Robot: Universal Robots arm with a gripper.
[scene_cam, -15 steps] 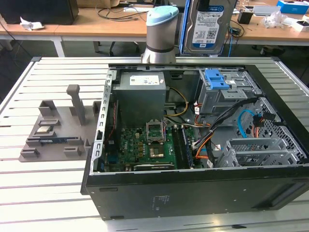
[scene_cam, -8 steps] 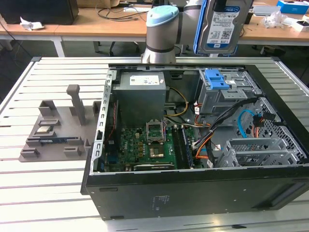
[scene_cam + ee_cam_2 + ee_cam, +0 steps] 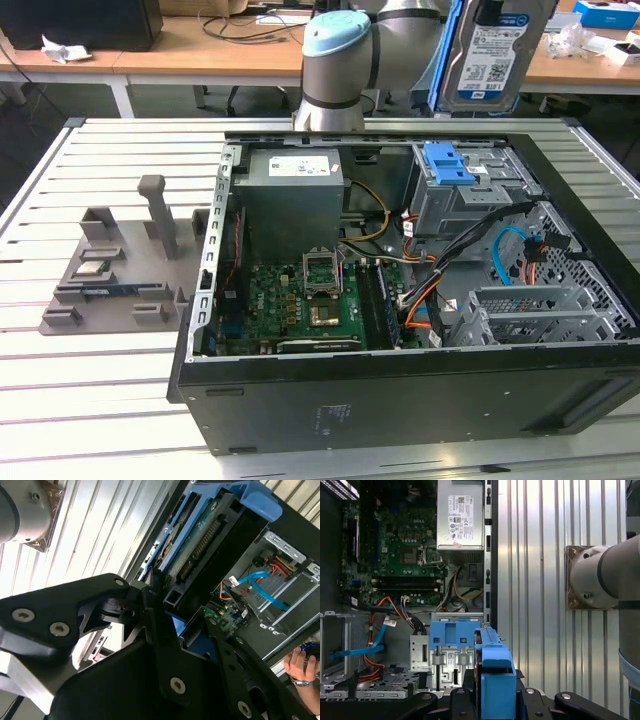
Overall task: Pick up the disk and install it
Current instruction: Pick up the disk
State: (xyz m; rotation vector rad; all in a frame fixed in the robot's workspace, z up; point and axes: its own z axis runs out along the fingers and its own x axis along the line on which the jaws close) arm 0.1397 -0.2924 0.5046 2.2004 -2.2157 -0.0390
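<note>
The disk (image 3: 495, 55) is held in the air above the far edge of the computer case (image 3: 400, 410), toward the exterior view's right, with its labelled face turned to the exterior camera. It is well apart from the case. In the first wrist view the gripper (image 3: 497, 702) is closed on the disk, with black fingers (image 3: 469, 695) pressed against either side of the blue frame, and the disk stands on edge between them. In the second wrist view the connector edge of the disk is directed toward the camera. The drive cage (image 3: 451, 650) with its blue latch is fitted inside the case, below the disk and not touched by it. The power supply (image 3: 460, 515) is mounted inside the case along the same wall. The case rests on the slatted surface (image 3: 100, 400).
</note>
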